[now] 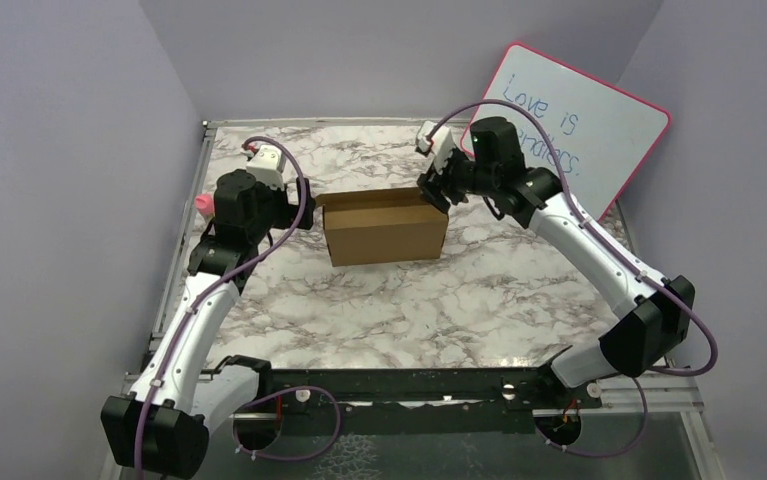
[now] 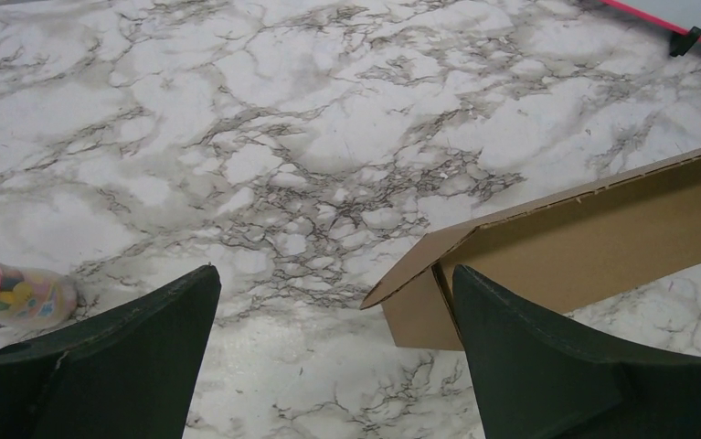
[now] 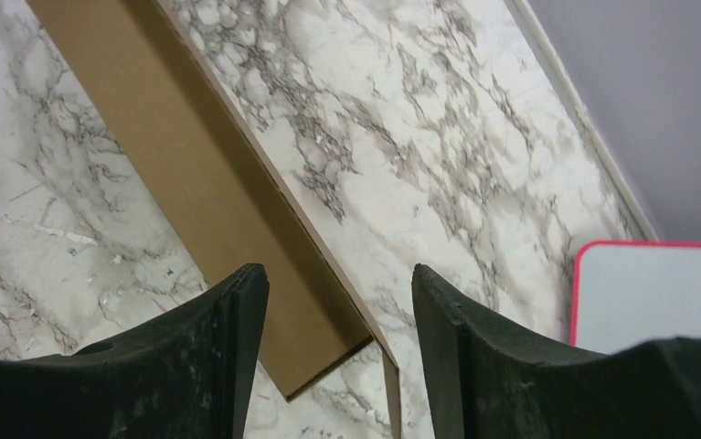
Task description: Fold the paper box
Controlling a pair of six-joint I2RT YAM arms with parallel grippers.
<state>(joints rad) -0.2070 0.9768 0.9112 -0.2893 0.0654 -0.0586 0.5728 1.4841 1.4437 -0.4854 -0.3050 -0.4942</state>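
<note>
Overhead, the box [image 1: 384, 235] is seen standing as a plain brown cardboard block on the marbled desk [image 1: 479, 290], between the two arms. The left end effector [image 1: 299, 215] is held at one end of it and the right end effector [image 1: 437, 190] at the other, presumably so that the walls can be pressed from both ends. A pink-framed whiteboard [image 1: 589, 110] is propped behind the right end effector.

From the left wrist, the dark fingers [image 2: 547, 366] are seen spread apart, with nothing grasped. A loose corner flap, matt and rough along its cut edge, is found just ahead of them, close beside the right-hand one. A small pink object [image 2: 17, 293] lies ahead of the other finger.

From the right wrist, the fingers [image 3: 209, 366] are likewise released and empty. A thin upright panel runs away ahead, its near corner placed between them, probably lined up to be pinched.
</note>
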